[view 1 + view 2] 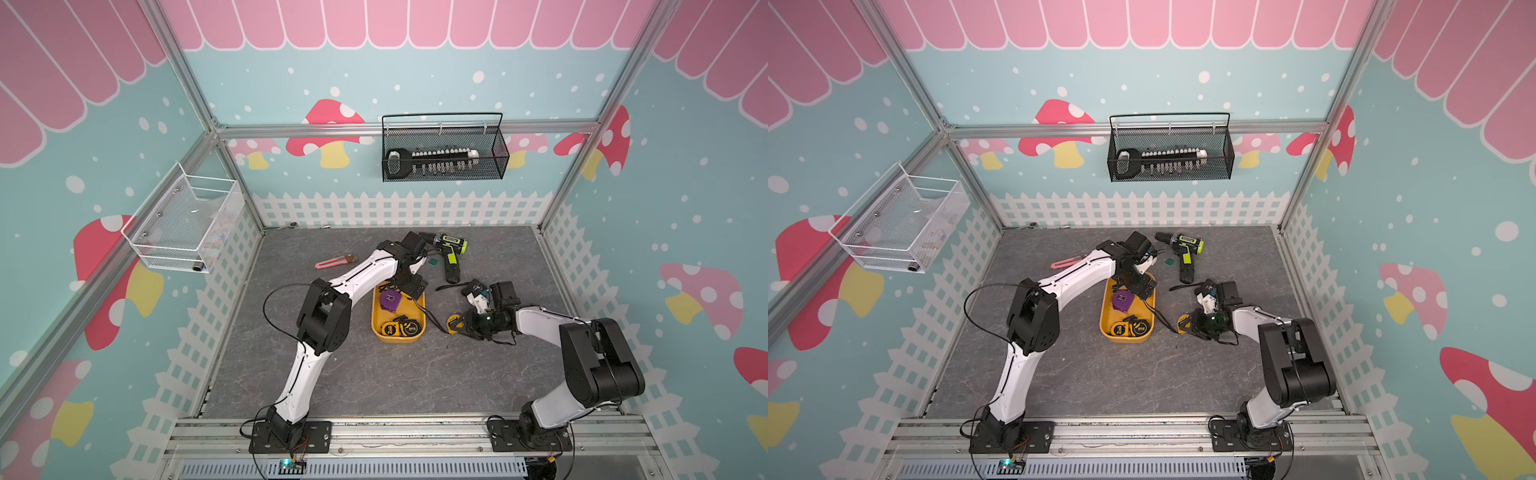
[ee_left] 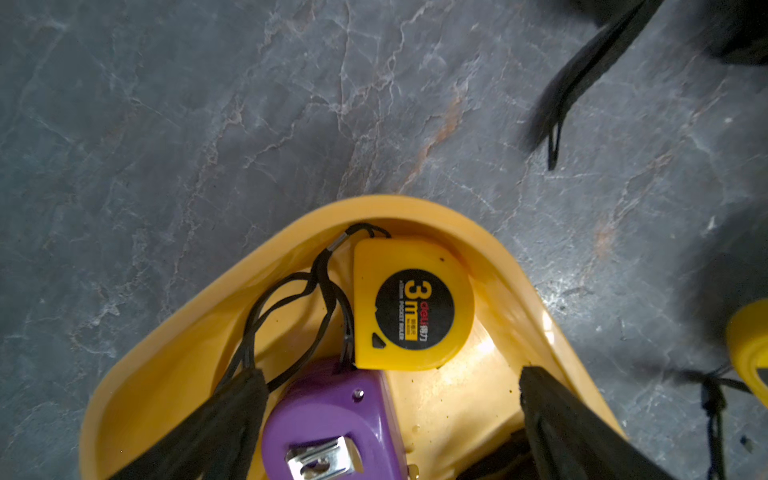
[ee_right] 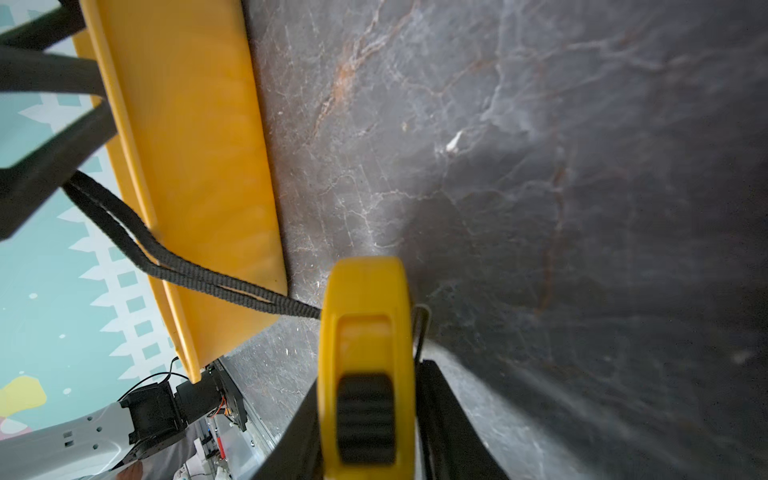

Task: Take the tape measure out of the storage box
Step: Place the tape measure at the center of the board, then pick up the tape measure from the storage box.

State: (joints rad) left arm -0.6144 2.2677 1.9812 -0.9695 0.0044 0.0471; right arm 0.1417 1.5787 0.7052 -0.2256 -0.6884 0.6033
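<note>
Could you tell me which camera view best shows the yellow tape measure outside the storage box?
The right wrist view: the yellow tape measure fills the foreground edge-on, slider visible, between the fingers of the right gripper. In both top views it is small, half hidden by that gripper; the left wrist view catches only a blurred sliver.

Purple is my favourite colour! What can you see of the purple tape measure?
The purple tape measure looks like shiny plastic, with rounded corners, a silver clip and a screw facing up. It lies in the yellow storage box, next to a yellow tape measure, between the fingers of the open left gripper.
</note>
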